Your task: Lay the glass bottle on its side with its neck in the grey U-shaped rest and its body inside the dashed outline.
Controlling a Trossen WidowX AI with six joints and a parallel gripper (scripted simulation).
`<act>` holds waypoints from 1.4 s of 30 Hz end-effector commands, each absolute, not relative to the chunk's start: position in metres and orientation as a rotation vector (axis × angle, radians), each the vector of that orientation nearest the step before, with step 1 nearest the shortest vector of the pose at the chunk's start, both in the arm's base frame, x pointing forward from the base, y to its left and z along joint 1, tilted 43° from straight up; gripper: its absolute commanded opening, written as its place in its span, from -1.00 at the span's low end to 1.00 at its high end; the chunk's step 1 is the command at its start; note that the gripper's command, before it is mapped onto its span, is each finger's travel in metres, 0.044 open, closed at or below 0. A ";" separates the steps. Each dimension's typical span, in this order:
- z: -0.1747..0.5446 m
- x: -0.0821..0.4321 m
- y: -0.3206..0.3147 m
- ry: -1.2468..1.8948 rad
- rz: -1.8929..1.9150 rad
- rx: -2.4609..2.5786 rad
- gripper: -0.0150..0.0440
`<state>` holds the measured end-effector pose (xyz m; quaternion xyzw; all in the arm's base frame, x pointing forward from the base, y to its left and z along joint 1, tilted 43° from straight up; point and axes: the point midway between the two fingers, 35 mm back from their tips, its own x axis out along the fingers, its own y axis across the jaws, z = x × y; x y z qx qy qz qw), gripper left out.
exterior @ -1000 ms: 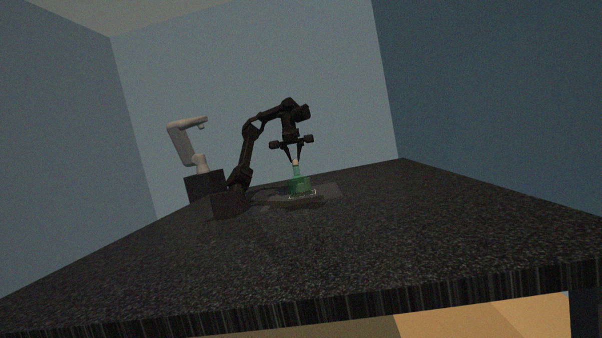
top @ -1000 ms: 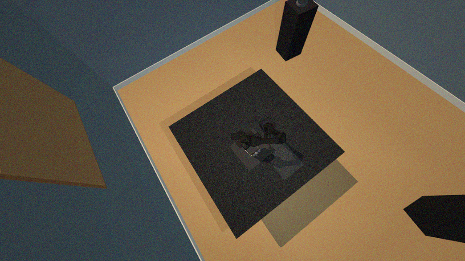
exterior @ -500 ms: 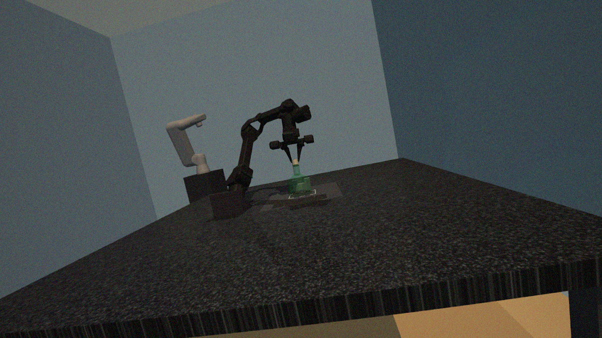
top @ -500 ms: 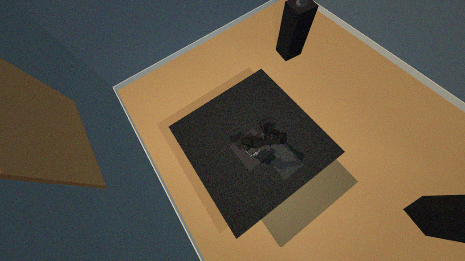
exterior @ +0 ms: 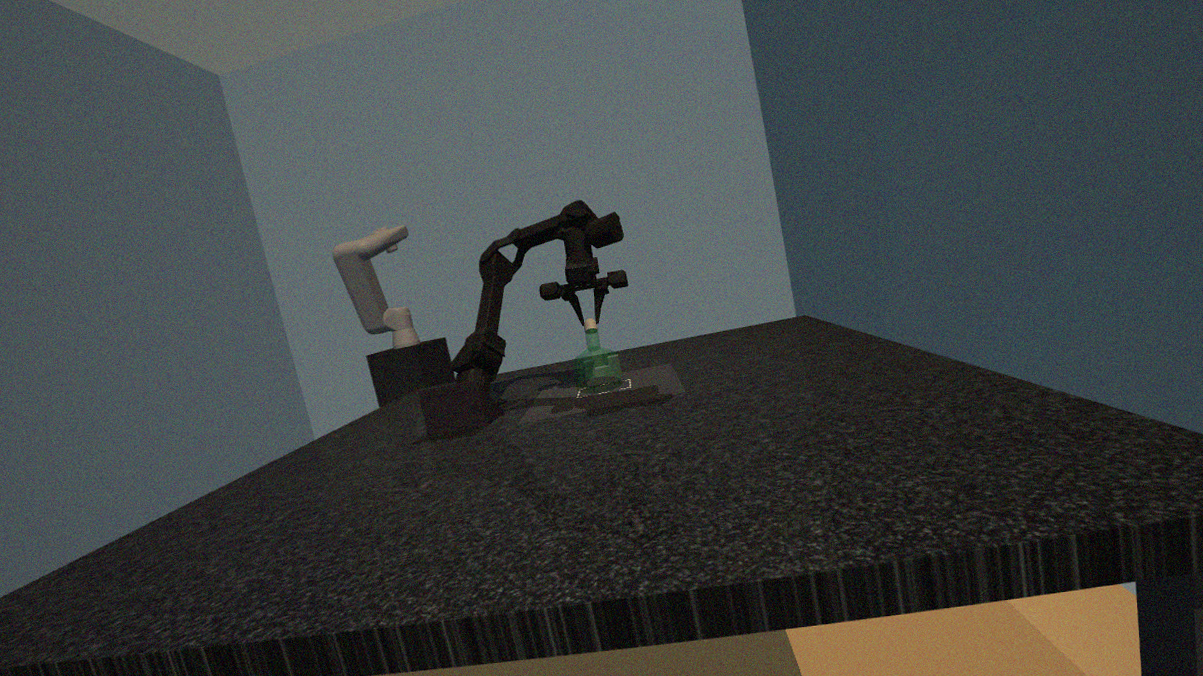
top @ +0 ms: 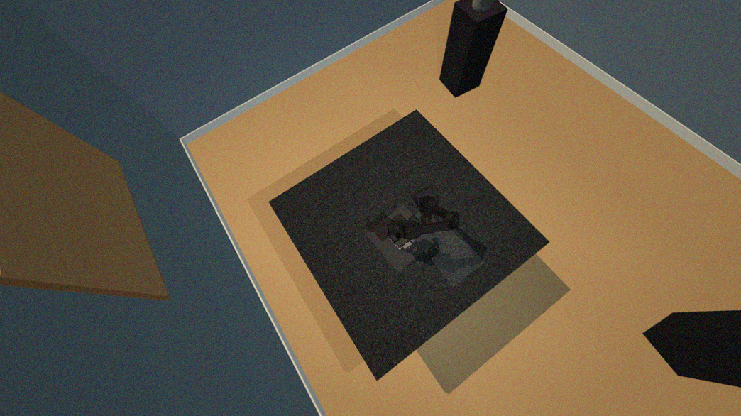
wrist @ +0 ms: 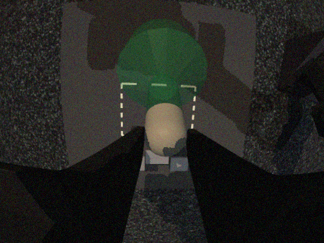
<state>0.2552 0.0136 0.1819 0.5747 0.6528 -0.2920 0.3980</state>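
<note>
Top: dim, arm over dark table (top: 322, 213) (exterior: 726, 475) (wrist: 30, 101); can't make out the btl here. Tan floor (top: 637, 216) (exterior: 956, 628) below, blue-grey walls (top: 125, 367) (exterior: 509, 142).

Ext.: end effector (exterior: 590, 320) (wrist: 166, 134) pinching glass bottle (exterior: 598, 368) (wrist: 162, 57) by its pale top, approx. upright, body low, near dashed outline (exterior: 603, 393) (wrist: 122, 109). Can't tell if base touches. Main risk: pinch is small & high, so body could swing or slip during the tip-over; if base catches, btl may twist out & drop. Second, pale arm (exterior: 360, 286) stands behind, on dark block, well apart.

Wrist: fingers either side of pale top; btl body beyond far edge of outline, so not laid yet. Grey rest (wrist: 179, 164) partly hidden nearer the camera. If lowered off-line, neck could hit a prong, prob. cracking glass. Lighter patch under outline, speckled table around, shadows making edges hard to judge.
</note>
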 end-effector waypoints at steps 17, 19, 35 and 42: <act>0.192 0.251 0.035 1.631 -0.762 1.446 -0.12; 0.193 0.251 0.037 1.628 -0.766 1.444 -0.12; 0.198 0.247 0.054 1.597 -0.794 1.434 -0.12; 0.200 0.246 0.062 1.584 -0.803 1.430 -0.12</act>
